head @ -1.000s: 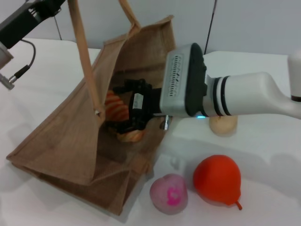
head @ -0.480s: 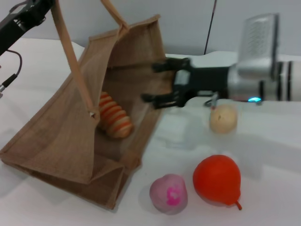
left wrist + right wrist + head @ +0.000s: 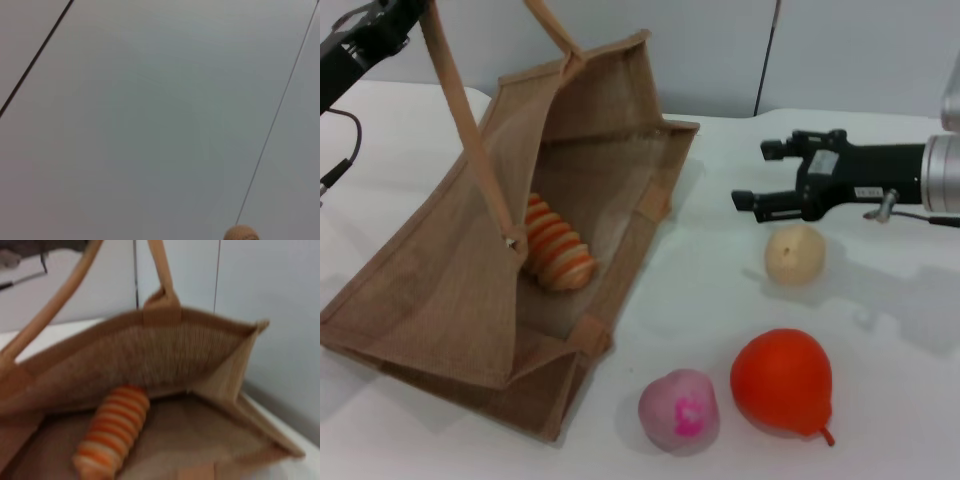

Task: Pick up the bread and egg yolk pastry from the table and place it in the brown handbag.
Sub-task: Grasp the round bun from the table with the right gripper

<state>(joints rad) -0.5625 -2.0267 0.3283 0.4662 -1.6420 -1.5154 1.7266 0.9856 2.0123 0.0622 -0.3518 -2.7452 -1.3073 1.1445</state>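
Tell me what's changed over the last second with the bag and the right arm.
The right gripper let go of the bread inside the brown handbag and pulled out to the robot's right; it is now open above the egg yolk pastry. The bread lies in the bag. The pastry, pink ball and pear stayed put; the left gripper still holds the handle up.
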